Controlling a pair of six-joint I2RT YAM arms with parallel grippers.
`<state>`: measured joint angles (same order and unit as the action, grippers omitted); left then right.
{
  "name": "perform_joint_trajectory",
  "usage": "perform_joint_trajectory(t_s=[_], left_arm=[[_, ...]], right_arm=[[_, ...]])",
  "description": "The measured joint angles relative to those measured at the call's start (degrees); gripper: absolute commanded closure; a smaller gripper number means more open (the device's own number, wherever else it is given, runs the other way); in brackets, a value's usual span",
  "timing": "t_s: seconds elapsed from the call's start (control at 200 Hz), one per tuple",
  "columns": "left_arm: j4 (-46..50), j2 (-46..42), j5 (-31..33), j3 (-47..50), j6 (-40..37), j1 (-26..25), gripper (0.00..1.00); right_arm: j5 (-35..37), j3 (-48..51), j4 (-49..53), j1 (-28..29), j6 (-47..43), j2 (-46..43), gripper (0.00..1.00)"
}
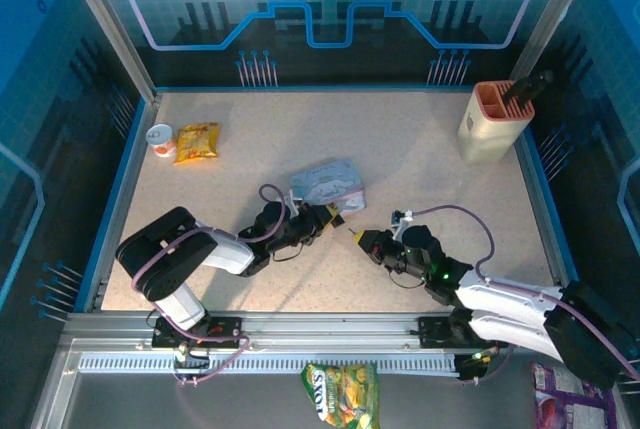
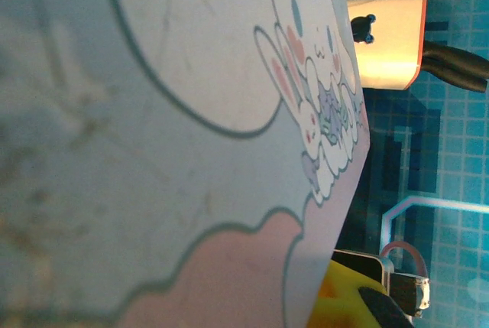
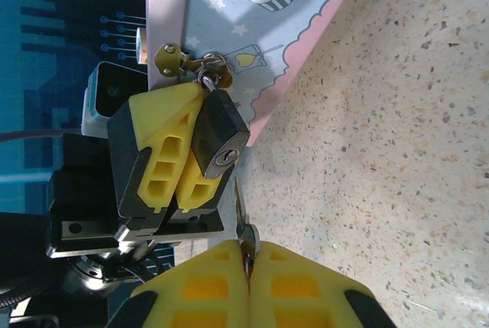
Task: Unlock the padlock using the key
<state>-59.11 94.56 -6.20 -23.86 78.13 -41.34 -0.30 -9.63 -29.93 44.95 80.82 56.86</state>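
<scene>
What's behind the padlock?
The yellow left fingers holding the padlock, with the tin past its shackle. The padlock covers part of one finger.

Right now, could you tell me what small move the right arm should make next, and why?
Probably ease the key forward into the padlock keyhole: its tip, pinched in the right fingers, sits just short of it, not yet inserted.

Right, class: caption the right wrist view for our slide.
Right gripper aims the key at the padlock steadied by the left gripper.
</scene>
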Motion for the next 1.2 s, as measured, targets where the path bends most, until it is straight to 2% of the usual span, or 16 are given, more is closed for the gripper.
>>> perform_joint_trajectory(t_s=[0.5,1.2], left_arm=[[1.2,-1.5,1.1,-0.1,1.6,-0.6,0.9],[2.7,-2.8,2.6,-1.5,3.1,-1.7,0.91]], right_arm=[[1.7,1.4,-2.3,0.0,0.0,-3.4,1.0],[3.3,2.5,-8.3,0.9,1.7,-0.9,1.0]])
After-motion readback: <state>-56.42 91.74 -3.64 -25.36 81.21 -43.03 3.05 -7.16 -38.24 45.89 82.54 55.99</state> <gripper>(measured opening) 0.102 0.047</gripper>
